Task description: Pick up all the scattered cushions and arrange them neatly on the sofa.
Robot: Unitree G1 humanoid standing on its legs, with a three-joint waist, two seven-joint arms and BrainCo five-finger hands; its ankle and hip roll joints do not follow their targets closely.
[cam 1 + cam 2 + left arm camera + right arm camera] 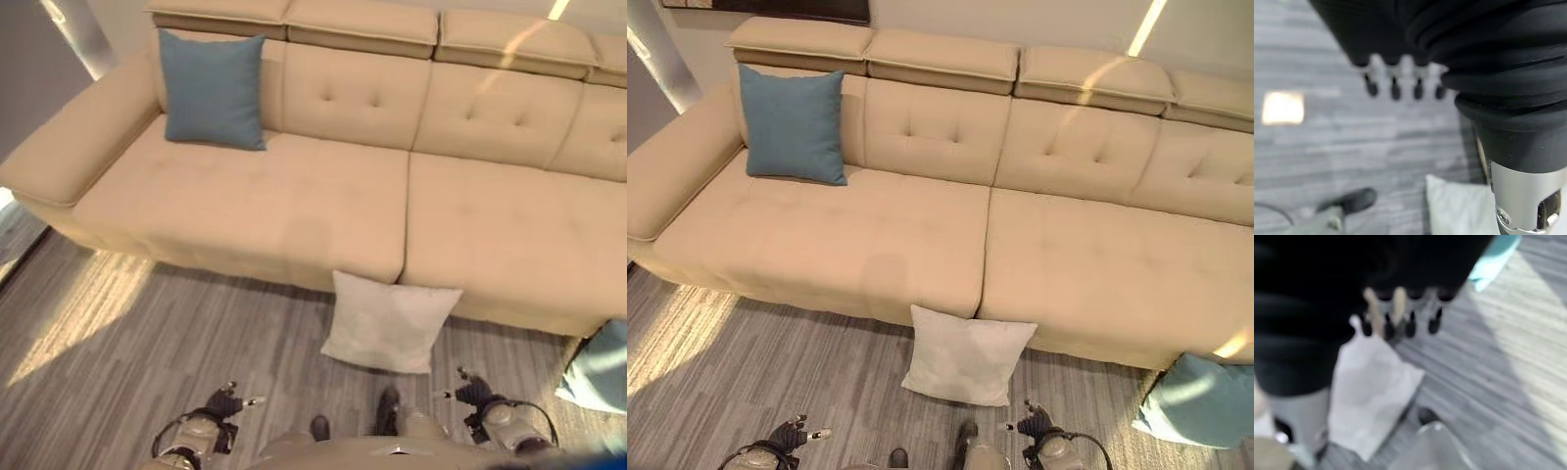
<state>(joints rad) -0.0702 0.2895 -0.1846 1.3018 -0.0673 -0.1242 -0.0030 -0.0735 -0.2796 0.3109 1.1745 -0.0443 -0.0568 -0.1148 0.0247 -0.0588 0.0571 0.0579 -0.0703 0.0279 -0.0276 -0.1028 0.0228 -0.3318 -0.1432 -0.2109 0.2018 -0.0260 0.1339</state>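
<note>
Cushions scattered by the sofa (pixel 921 245).
A white cushion (pixel 965 357) is leaned against it; both hands (pixel 1400 81) (pixel 1400 313) are held relaxed, empty.

The right hand (pixel 1400 318) hangs with fingers straight above the grey floor (pixel 1498 382). A white cushion (pixel 1369 391) lies on that floor near the fingertips. A light blue cushion (pixel 1493 259) lies well apart from the white one.

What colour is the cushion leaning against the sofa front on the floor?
White; the cushion shows best in the right eye view.

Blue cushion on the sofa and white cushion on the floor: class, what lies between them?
Only bare sofa seat lies between the blue cushion and the white cushion, as the right eye view shows.
</note>
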